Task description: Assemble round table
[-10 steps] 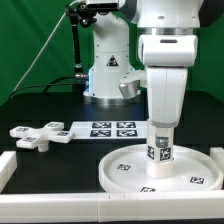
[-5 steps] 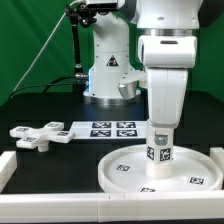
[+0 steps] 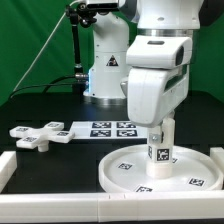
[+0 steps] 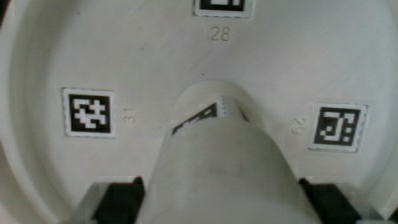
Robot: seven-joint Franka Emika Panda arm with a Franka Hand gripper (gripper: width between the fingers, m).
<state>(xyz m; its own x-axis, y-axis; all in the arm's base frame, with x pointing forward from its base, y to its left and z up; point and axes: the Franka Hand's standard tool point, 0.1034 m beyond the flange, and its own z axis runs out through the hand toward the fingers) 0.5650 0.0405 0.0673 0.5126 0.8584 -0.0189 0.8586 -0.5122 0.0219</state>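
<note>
The large round disc lies flat on the black table at the exterior view's right. The short cylinder post stands upright on its middle, tags facing out. My gripper comes down from above and is shut on the post's upper part. In the wrist view the post fills the middle, a dark finger pressed to each side, with the tagged disc below. The cross-shaped piece lies apart at the exterior view's left.
The marker board lies between the cross-shaped piece and the disc. A white raised border runs along the table's front and left edge. The robot's base stands behind, with cables by it.
The wrist and hand have turned about the upright post, so the white hand body now faces a different way. The post and disc stay in the same place.
</note>
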